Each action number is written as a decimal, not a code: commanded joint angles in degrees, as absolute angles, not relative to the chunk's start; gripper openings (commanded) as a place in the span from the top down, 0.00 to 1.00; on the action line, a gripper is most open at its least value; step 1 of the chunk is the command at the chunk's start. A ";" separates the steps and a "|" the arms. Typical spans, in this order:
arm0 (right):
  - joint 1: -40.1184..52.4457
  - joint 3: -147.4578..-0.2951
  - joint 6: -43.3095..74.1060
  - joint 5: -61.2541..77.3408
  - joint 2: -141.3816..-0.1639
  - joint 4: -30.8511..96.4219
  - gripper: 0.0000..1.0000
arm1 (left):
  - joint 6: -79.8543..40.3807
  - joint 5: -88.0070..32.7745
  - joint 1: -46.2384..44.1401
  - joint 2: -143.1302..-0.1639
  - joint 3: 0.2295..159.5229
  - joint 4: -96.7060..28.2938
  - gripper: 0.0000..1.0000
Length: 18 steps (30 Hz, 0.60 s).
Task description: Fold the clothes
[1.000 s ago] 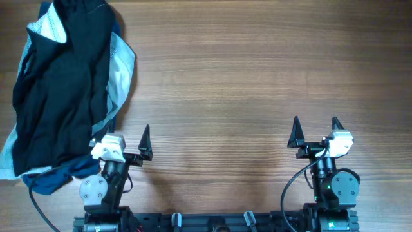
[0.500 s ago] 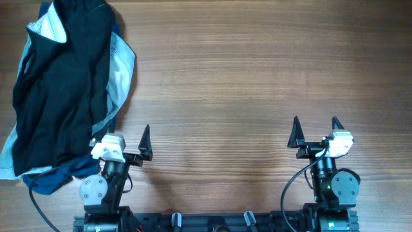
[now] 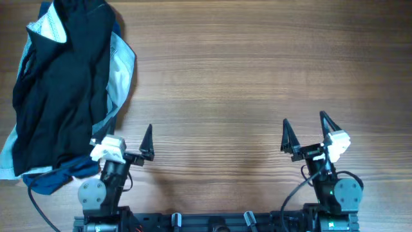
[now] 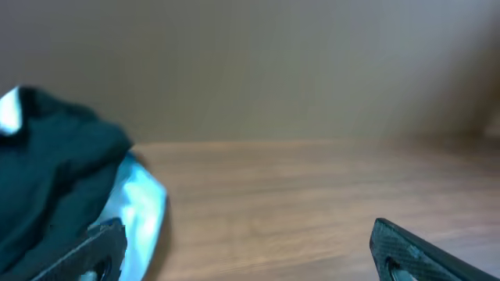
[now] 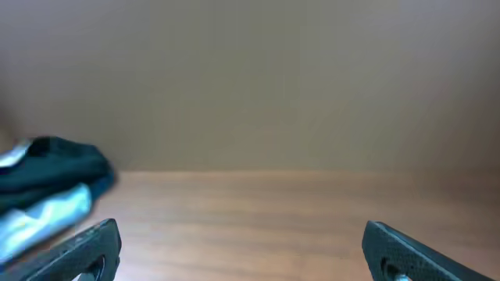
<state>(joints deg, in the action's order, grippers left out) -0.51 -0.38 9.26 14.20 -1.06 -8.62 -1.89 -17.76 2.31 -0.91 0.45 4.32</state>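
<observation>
The clothes [image 3: 61, 90] lie in a crumpled heap at the table's far left: black fabric shorts on top, pale grey-white lining and light-blue pieces at the edges, a dark-blue piece at the near corner. The heap also shows at the left in the left wrist view [image 4: 62, 191] and the right wrist view [image 5: 47, 183]. My left gripper [image 3: 129, 138] is open and empty at the heap's near right edge; one finger is hidden against the fabric. My right gripper [image 3: 306, 132] is open and empty over bare wood near the front right.
The wooden table [image 3: 244, 71] stretches bare from the heap to the right edge. Both arm bases and cables [image 3: 212, 219] sit along the front edge.
My right gripper has turned and shifted slightly left, its fingers now angled to the left. The left arm and the clothes have hardly moved.
</observation>
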 commanded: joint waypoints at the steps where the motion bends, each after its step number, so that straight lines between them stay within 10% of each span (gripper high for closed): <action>1: -0.27 -3.95 12.62 18.06 -1.85 -9.23 0.00 | -8.60 -26.79 2.02 -0.97 1.89 7.27 0.00; 18: -0.27 -73.12 7.35 38.46 -70.85 18.59 0.01 | -9.26 -24.40 2.04 -58.89 68.20 -37.58 0.00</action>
<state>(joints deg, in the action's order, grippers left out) -0.51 -61.08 10.66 32.58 -61.56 12.38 -9.37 -24.73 2.28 -48.29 55.37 -31.46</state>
